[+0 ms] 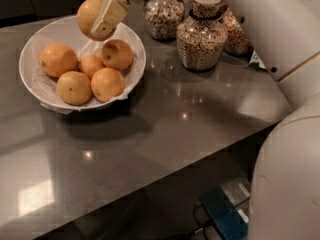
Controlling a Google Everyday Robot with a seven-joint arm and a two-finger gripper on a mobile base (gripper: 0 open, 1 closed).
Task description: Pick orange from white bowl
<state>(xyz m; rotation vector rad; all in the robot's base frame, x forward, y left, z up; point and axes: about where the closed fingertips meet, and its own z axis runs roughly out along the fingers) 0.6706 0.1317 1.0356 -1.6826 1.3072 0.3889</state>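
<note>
The white bowl with a crinkled paper liner stands at the back left of the grey counter and holds several deeper-orange oranges. My gripper is shut on the paler yellow-orange orange and holds it lifted above the bowl's far rim. One pale finger lies across the front of the fruit; the other is hidden behind it. My white arm reaches in from the upper right.
Three glass jars of grain stand behind and to the right of the bowl, close to my arm. The counter's front edge runs diagonally at lower right; a blue object lies on the floor below. My white base fills the right side.
</note>
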